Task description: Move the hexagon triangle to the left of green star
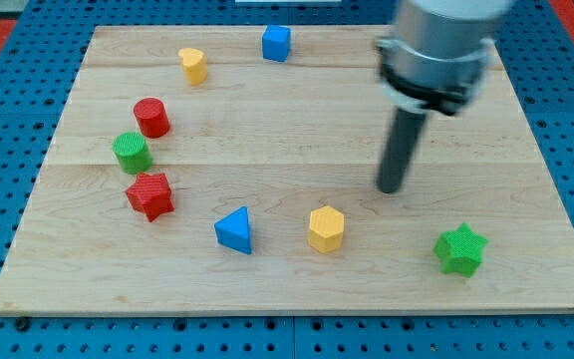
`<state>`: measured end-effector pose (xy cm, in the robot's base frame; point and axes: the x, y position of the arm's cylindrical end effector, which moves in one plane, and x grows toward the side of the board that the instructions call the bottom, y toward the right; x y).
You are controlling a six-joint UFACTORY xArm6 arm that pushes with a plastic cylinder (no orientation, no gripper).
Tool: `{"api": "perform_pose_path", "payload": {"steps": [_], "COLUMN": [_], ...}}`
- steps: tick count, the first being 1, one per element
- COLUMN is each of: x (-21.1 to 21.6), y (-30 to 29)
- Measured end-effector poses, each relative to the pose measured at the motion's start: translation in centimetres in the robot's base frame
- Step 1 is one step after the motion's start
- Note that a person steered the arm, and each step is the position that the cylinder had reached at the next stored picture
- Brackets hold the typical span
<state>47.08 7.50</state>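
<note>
A yellow hexagon (326, 228) lies near the view's bottom centre, with a blue triangle (234, 230) to its left. A green star (460, 249) lies at the view's bottom right. My tip (391, 187) rests on the board above and to the right of the yellow hexagon, and above and to the left of the green star. It touches no block.
A red star (150, 194), a green cylinder (131, 153) and a red cylinder (151, 117) sit at the view's left. A yellow rounded block (193, 65) and a blue cube (276, 43) sit near the top. The wooden board (267, 140) lies on a blue pegboard.
</note>
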Motion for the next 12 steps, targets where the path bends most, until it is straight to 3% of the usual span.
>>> {"api": "perform_pose_path", "payload": {"steps": [1,2,3,4,5,7,9,10,11,12], "x": [2.4,5.6,8.3,9.1,13.6,12.0,10.4,6.4,6.7,7.4], "y": [-6.9,-7.3,-2.1,-1.3,-4.5,0.6,-22.7,-17.9,-3.8,-3.9]}}
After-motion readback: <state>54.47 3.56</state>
